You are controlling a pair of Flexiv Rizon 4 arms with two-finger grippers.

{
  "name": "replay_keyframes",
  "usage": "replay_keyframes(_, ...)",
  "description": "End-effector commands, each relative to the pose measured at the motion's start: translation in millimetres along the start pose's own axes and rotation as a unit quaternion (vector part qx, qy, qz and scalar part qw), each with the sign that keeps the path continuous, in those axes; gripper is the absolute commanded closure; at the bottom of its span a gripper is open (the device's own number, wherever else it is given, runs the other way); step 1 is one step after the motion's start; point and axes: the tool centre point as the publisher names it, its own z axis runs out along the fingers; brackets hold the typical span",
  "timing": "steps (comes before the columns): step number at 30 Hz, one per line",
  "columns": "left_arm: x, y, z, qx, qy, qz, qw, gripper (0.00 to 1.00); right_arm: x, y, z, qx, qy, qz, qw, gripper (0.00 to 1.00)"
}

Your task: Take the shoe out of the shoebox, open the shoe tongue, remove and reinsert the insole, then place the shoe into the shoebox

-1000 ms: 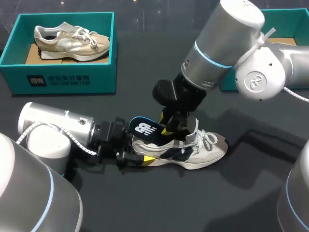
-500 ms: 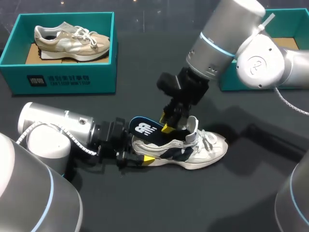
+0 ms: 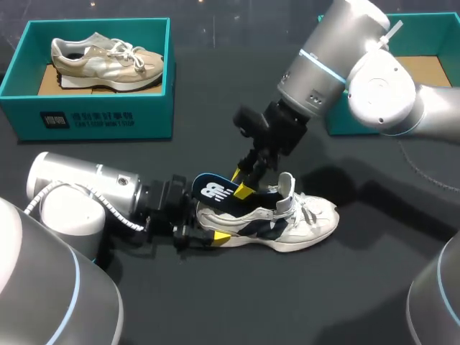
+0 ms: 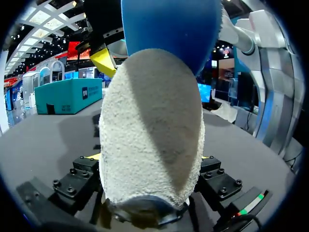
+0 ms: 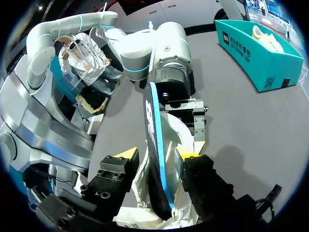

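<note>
The insole (image 3: 215,192) juts from the heel of the shoe (image 3: 287,223), which lies on the bench (image 3: 215,302). It probably wants a firm pinch on its raised end and a slide along the shoe's length (no twisting) - the left hand (image 3: 212,228), clamped on the shoe's heel, gives the brace. The right hand (image 3: 240,183) hovers just above the shoe, fingers wide either side of the insole - gripping nothing.

The dark tabletop (image 3: 215,302) carried three things directly. A white and navy shoe (image 3: 309,224) stood on its sole near the middle front, toe toward the right side. A teal shoebox (image 3: 93,115) sat at the far left, well apart from it, and a second teal box (image 3: 438,36) sat at the far right, partly hidden.
</note>
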Motion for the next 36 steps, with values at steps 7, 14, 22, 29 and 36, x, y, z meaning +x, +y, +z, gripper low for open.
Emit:
replay_keyframes(7, -0.2, 0.9, 1.4, -0.002, 0.000, 0.000, 1.000, 1.00, 4.1, 1.1, 9.7, -0.018, 0.017, 0.005, 1.000, 0.51)
replay_keyframes(14, -0.2, 0.9, 1.4, -0.002, 0.000, 0.000, 1.000, 1.00, 5.3, 0.3, 15.1, -0.025, 0.029, 0.016, 0.999, 0.52)
replay_keyframes(22, -0.2, 0.9, 1.4, -0.002, 0.000, 0.000, 1.000, 1.00, 6.1, 1.2, 19.5, -0.032, 0.032, 0.021, 0.999, 0.67)
replay_keyframes(29, -0.2, 0.9, 1.4, -0.002, 0.000, 0.000, 1.000, 1.00, 7.4, 5.5, 21.8, -0.047, 0.026, 0.005, 0.999, 1.00)
replay_keyframes(36, -0.2, 0.9, 1.4, -0.002, 0.000, 0.000, 1.000, 1.00, 18.8, 35.0, 15.4, -0.040, 0.012, -0.038, 0.998, 1.00)
